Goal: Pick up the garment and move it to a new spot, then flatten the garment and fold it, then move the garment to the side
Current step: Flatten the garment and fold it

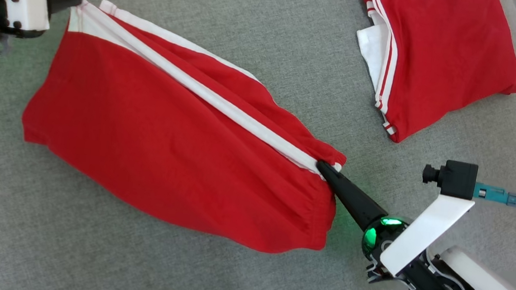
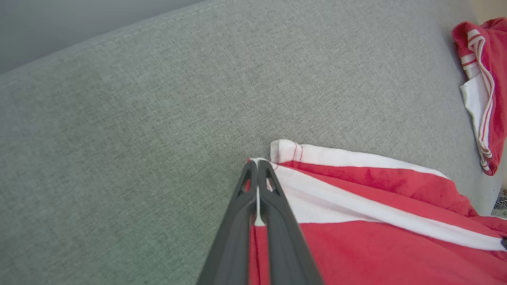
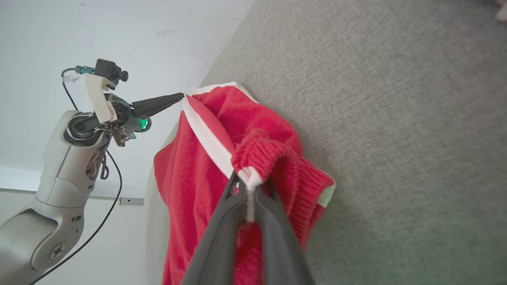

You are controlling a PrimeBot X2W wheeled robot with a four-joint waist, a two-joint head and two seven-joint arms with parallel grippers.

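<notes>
The right gripper (image 1: 328,167), nearest at the lower right, has its 2 fingers pressed together on the gathered waistband end of the garment (image 1: 168,146), right at the white stripe (image 1: 224,101). Beneath everything runs the grey surface (image 1: 269,32). The garment, red shorts, stretches across its left and middle, from far left to near right, taut along the stripe, with the rest of the cloth sagging toward the near side. A folded red garment (image 1: 442,54) lies at the far right, well apart. The left gripper (image 1: 78,1), at the far left, is likewise closed, pinching the hem corner. Each bite looks thin, so pulling the arms further apart could slip an edge free. Set down like this, the slack cloth would likely crease rather than flatten.
</notes>
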